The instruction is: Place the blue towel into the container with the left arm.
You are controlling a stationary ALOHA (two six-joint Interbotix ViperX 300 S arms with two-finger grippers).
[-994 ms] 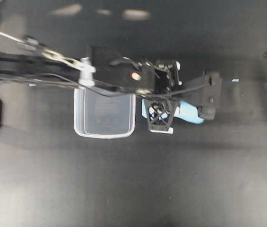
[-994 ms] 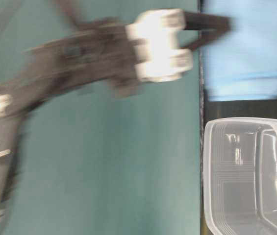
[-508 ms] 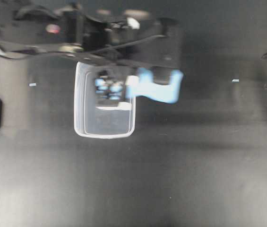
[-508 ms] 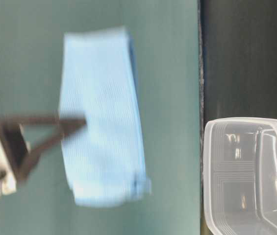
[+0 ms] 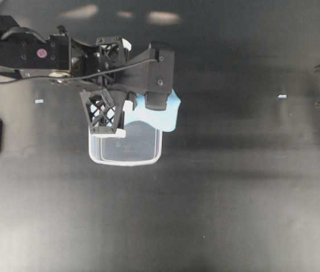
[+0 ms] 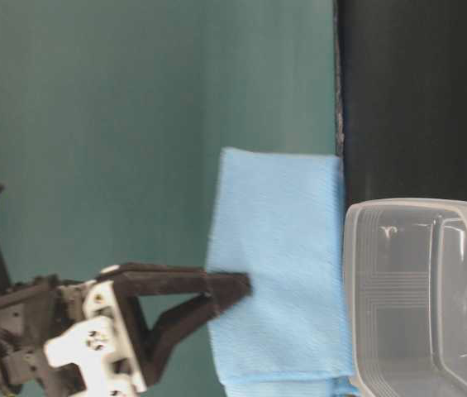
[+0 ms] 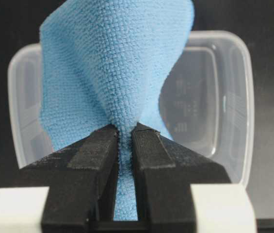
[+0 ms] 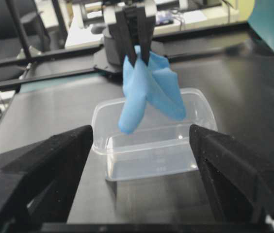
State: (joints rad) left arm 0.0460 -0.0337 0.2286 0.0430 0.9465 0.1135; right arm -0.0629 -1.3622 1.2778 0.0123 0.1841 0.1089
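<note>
black worktop (image 5: 233,198) carries the container (image 5: 127,154) at about 10 o'clock of the overhead view. left gripper (image 7: 123,141) is clamped on the blue towel (image 7: 112,68), which hangs above the container. right gripper (image 8: 141,160) fingers stand wide apart.

A black table (image 5: 216,204) fills the overhead view. A small pale scrap (image 5: 282,96) lies on it far to the right, another (image 5: 39,101) at the left. A teal wall (image 6: 134,107) stands behind.
</note>
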